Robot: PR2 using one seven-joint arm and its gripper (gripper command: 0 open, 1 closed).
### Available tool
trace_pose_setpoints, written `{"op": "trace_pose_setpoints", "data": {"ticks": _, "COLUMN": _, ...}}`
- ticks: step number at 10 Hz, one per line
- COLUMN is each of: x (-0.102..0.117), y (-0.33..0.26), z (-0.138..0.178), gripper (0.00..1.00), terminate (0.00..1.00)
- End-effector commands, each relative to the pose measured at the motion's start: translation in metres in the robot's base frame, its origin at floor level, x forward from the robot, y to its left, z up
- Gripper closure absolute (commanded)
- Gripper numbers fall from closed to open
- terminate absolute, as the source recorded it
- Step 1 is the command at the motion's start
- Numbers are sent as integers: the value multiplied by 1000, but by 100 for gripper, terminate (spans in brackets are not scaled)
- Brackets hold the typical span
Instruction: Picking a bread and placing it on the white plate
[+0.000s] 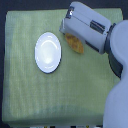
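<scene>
In the exterior view, my gripper [70, 31] sits over the bread [75, 43], whose long axis runs diagonally toward the near right. The white plate [48, 52] lies to its left on the green cloth [30, 95]. My jaws are hidden, so I cannot tell whether they have probably closed.

A single grey-and-white robot arm [111, 50] reaches in from the exterior view's lower right, its forearm angling toward the upper middle. The gripper [70, 31] points downward; its fingers are hidden beneath the wrist housing.
</scene>
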Motion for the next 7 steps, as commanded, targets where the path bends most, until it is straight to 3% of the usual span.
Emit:
{"op": "trace_pose_setpoints", "data": {"ticks": 1, "x": 5, "y": -5, "z": 7, "gripper": 100, "terminate": 0}}
{"op": "trace_pose_setpoints", "data": {"ticks": 7, "x": 12, "y": -20, "z": 11, "gripper": 100, "terminate": 0}}
